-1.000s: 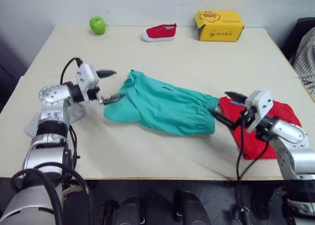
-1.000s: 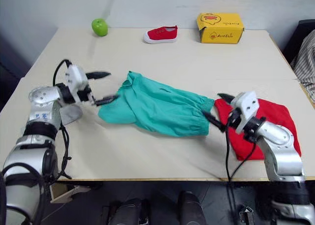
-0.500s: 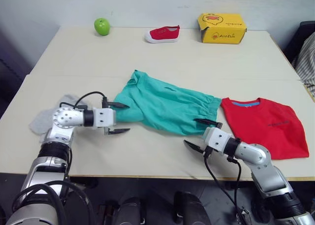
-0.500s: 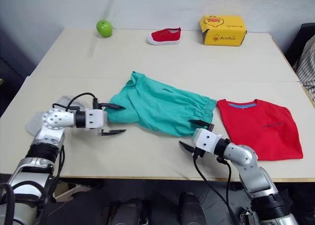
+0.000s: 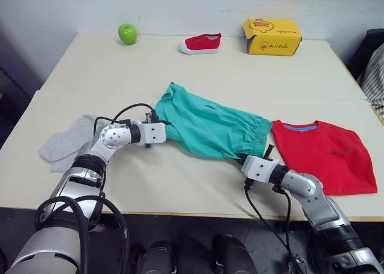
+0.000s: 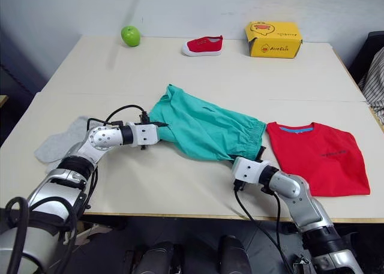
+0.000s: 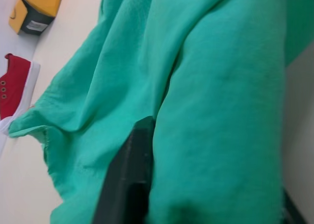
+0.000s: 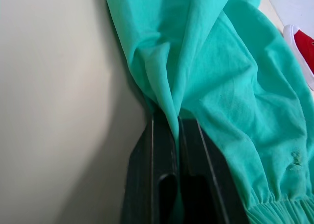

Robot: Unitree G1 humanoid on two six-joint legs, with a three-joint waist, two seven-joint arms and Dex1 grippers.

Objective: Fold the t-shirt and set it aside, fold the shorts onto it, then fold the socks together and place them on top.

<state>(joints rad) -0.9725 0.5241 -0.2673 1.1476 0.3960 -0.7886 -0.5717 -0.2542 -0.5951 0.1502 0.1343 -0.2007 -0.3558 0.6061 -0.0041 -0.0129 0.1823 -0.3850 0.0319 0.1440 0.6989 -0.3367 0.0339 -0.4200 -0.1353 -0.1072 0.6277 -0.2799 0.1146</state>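
Right wrist view: right gripper (image 8: 175,136) pinches teal-green cloth shorts (image 5: 210,126) mid-table; left gripper (image 6: 161,128) is closing on their opposite end.

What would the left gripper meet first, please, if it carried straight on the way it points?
The left gripper is already closing on the teal-green cloth shorts; going on, it would probably only push into more of them.
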